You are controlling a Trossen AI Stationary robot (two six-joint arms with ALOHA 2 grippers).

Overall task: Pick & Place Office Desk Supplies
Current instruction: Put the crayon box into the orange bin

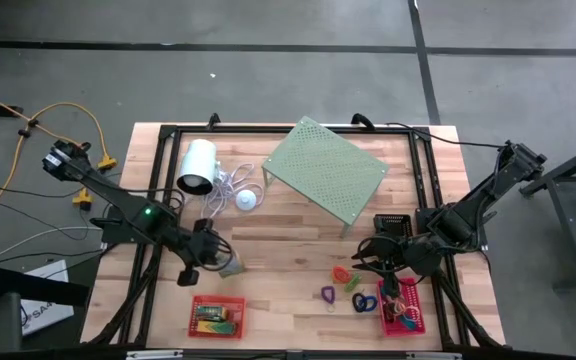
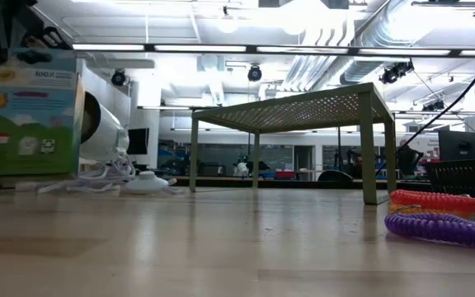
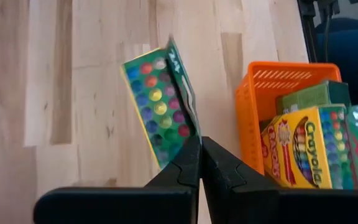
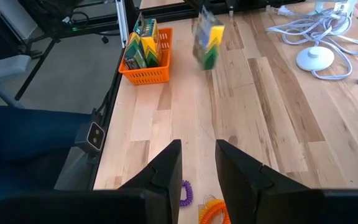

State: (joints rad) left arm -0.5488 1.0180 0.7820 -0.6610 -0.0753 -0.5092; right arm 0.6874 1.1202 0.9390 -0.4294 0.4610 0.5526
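A green-white box (image 3: 160, 106), printed with coloured dots, is in my left gripper (image 3: 201, 146), near the table's front left; the high view shows the same box (image 1: 231, 266), and the low view shows it too (image 2: 27, 111). Beside it stands a red mesh basket (image 1: 216, 316) holding crayon boxes (image 3: 303, 152). My right gripper (image 4: 197, 163) hovers open over bare wood at the front right, with nothing between its fingers. Just in front of it lie colourful coil loops (image 1: 346, 277), and a pink basket (image 1: 402, 308) and a black basket (image 1: 392, 224) stand close by. My left gripper pinches the box by one narrow edge near a corner (image 3: 180, 142) between its two shut fingers. The fingers slant downward, coming from the table's left side. The box stands out past the fingertips, tilted and clear of the table top.
A pale green perforated shelf (image 1: 324, 172) stands at the far middle. A white cylinder (image 1: 197, 166) with its cord and puck (image 1: 245, 201) lies to the shelf's left. Bare wood stretches between the red basket and the coils.
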